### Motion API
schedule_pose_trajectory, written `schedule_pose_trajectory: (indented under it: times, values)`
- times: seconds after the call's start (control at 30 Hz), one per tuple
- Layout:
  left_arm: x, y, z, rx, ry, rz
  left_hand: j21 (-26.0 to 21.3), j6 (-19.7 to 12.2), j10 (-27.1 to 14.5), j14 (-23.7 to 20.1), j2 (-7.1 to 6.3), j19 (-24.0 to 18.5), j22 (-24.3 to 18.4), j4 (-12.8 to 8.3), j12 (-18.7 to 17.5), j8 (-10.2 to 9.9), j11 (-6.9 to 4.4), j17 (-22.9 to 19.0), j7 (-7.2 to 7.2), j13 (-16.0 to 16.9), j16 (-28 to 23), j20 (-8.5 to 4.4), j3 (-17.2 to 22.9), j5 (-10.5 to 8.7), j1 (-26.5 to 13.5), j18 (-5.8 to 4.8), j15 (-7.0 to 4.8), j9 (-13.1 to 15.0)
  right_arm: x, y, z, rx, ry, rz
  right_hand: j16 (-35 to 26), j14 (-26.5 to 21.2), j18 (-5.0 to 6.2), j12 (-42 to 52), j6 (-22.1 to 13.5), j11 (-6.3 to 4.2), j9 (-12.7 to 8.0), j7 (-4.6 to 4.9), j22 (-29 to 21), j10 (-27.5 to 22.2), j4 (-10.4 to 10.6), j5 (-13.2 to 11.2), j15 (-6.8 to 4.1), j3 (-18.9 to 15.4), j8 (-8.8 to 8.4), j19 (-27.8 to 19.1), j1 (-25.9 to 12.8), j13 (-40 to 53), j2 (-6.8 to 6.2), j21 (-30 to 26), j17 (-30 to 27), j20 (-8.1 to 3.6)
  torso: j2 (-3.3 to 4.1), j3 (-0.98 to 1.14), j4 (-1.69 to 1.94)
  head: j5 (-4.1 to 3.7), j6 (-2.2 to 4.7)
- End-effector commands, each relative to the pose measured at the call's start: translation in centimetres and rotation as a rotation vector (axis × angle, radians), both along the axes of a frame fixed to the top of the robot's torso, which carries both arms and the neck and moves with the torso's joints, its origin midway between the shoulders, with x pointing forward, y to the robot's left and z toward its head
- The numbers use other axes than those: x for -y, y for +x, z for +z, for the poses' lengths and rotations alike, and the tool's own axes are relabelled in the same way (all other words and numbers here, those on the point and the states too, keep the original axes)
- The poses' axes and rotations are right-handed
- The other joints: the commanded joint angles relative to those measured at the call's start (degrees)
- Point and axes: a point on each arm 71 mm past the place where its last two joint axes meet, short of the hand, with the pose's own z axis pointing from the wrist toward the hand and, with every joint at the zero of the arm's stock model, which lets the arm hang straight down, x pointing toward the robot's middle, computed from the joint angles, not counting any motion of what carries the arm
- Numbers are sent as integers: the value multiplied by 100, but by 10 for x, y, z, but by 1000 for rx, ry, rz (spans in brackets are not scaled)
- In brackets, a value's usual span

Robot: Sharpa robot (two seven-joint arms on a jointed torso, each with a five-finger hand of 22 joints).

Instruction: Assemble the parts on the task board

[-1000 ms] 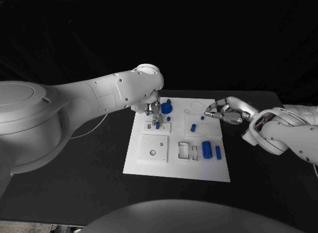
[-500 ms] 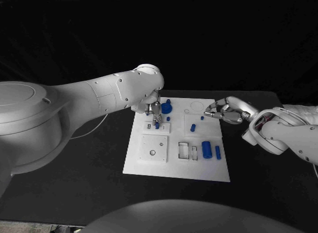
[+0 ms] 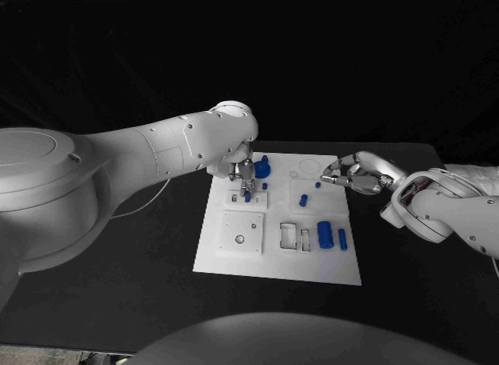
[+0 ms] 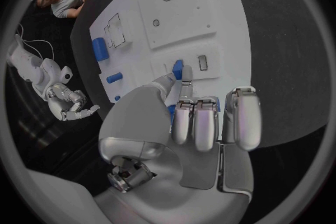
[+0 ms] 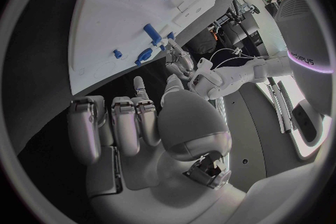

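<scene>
We see a black worktop [image 3: 118,258] carrying everything here. Directly on it, in the middle, lies the white task board [image 3: 277,262], flat, with its long sides running away from us. The board's far end reaches close to the worktop's back edge, and dark surface shows along both of its long sides and in front of its near edge. In the left wrist view we see the same board [image 4: 231,39] lying on the dark worktop [image 4: 280,67], its edge meeting the black surface cleanly. The right wrist view shows the board [image 5: 105,28] from its other side, again flat on the worktop [image 5: 35,67].
</scene>
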Motion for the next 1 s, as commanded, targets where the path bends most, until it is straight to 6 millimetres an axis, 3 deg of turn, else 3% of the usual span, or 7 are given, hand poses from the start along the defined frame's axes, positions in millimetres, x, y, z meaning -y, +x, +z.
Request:
schedule_pose_trajectory:
  times: [0.03, 0.23, 0.57, 1.0]
  values:
    - [-10, -1, 1, 9, 137, 86, -29, -5, 586, 594, -74, 261, 1290, -71, 14, 24, -38, 1508, -27, 1501, 14, -31, 104, 11, 2, 29, -50, 22, -1, 0, 0, 0, -1, 12, 20, 607, 38, -35, 32, -5, -8, 17, 1354, 637, -2, 31, 37, -17, 10, 273, -13, 1495, 55, -30, 1510, 42, -2, 2, -4, 6, -1]
    - [-10, -1, 1, 16, 132, 93, -31, -24, 586, 594, -136, 265, 1291, -264, 14, 43, -42, 1508, -30, 1501, 14, -36, 296, 11, 15, 29, -55, 73, 0, 0, 0, -1, -2, 9, 20, 607, 42, -35, 36, -4, -8, 17, 1348, 637, -4, 32, 37, -19, 11, 261, -10, 1495, 54, -43, 1510, 43, -3, 0, 1, 14, -1]
    - [-12, -2, 1, 56, 120, 126, 13, 14, 586, 594, -160, 292, 1305, -379, 14, 90, -58, 1508, -47, 1501, 14, -47, 406, -21, -3, 19, -71, 127, 0, 0, 0, -2, -5, 5, 20, 607, 51, -35, 43, -1, -9, 18, 1336, 637, -7, 35, 39, -21, 13, 235, -5, 1495, 53, -71, 1510, 43, -11, 5, 3, 1, -1]
    - [-18, -12, -3, 128, 116, 115, -28, -14, 586, 594, -168, 281, 1291, -457, 14, 110, -70, 1508, -50, 1501, 14, -65, 487, -39, -43, 28, -89, 169, 3, 2, -1, -2, -15, -7, 20, 607, 61, -35, 48, 4, -13, 20, 1322, 637, -14, 41, 42, -27, 13, 207, 8, 1495, 47, -102, 1510, 45, -47, 30, 35, 10, -1]
